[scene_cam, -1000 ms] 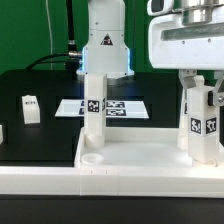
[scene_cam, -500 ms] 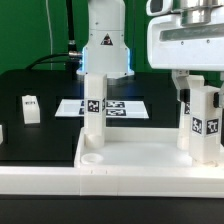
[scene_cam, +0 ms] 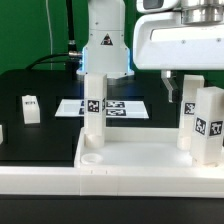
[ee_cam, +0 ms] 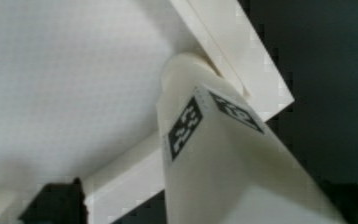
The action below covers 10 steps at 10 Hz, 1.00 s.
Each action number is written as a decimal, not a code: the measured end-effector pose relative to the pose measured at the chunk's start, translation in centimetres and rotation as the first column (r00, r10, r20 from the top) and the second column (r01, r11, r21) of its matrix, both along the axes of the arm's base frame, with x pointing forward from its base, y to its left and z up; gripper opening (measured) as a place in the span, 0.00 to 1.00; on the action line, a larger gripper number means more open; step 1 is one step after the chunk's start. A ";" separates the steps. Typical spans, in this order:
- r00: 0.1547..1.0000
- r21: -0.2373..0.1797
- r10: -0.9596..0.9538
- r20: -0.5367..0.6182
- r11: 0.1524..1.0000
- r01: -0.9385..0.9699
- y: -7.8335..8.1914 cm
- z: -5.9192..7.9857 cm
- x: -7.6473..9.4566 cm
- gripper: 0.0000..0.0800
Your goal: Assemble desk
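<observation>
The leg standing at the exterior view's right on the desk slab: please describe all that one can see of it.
This leg is a white square post, plastic by its look, with black-and-white tags on two adjoining faces. It stands about upright, perhaps leaning slightly, at the near corner of the slab on the exterior view's right, its foot meeting the slab.

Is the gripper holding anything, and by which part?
Nothing appears held. The gripper stands open around the top of the leg at the exterior view's right, which stands upright on the desk slab unaided.
</observation>
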<state>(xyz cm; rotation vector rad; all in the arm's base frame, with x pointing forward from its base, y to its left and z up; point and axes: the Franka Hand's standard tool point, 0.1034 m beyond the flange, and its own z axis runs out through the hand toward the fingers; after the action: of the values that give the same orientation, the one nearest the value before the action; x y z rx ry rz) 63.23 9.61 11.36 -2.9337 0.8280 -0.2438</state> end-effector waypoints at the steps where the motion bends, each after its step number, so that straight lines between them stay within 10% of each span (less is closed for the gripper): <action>1: 0.996 -0.022 0.087 0.002 0.996 -0.087 0.3 0.0 0.2 0.81; 9: 0.843 -0.144 0.538 -0.031 0.832 -0.536 0.6 0.2 0.5 0.81; 10: 0.833 -0.147 0.552 -0.032 0.822 -0.550 0.6 0.1 0.5 0.64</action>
<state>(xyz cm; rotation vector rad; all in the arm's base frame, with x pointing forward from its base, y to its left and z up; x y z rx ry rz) 63.77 10.17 11.50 -3.1433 -0.0783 -0.2843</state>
